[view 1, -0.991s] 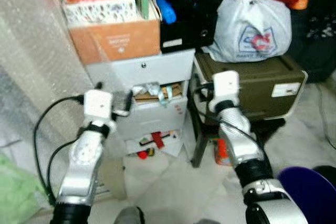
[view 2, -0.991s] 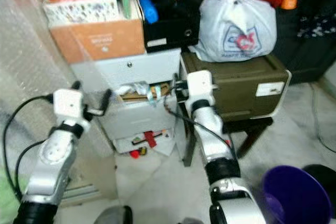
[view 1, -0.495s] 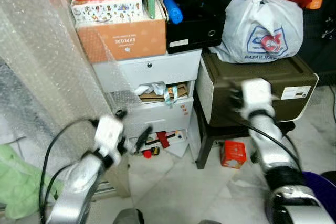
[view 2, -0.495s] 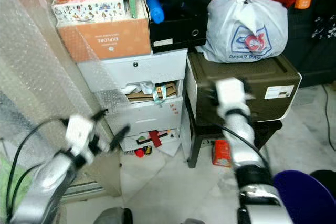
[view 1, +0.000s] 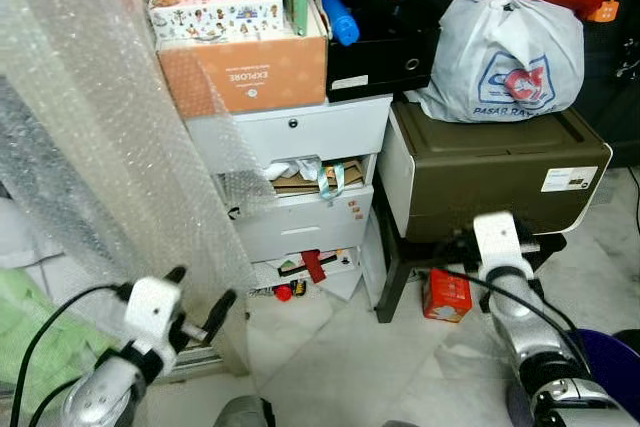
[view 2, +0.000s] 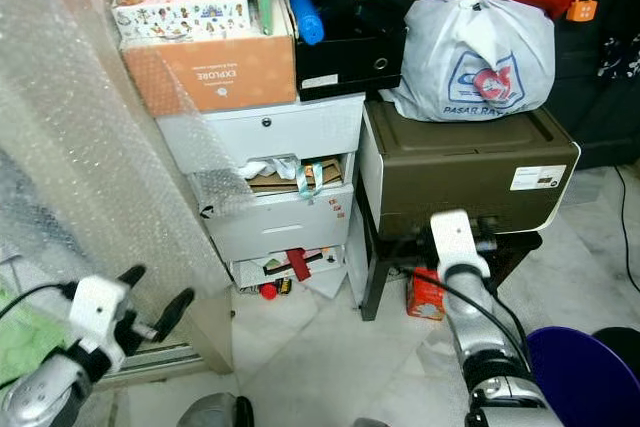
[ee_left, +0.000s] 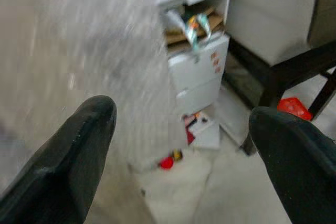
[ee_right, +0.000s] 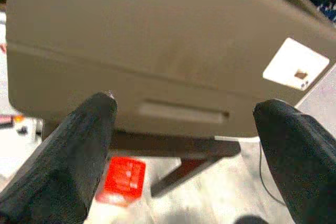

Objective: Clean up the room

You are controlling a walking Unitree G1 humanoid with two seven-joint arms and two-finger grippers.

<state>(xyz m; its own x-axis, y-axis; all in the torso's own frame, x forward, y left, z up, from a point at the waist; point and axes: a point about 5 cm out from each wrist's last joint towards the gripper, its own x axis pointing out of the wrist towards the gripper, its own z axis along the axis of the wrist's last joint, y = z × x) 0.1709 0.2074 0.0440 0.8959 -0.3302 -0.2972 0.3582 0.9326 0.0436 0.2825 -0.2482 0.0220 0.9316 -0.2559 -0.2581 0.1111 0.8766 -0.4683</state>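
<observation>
Lower left, the left pincer [view 1: 195, 292] hangs spread and empty; lower right, the right pincer [ee_right: 184, 124] likewise, both seemingly scouting. Mid-frame a red box [view 1: 447, 293] lies on the floor [view 1: 350, 357] under the stool [view 1: 400, 257]; behind, overstuffed drawers [view 1: 300, 197].

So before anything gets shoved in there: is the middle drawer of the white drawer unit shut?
No, the middle drawer is ajar: cardboard and ribbon stick out over its top edge, beneath the closed top drawer.
</observation>
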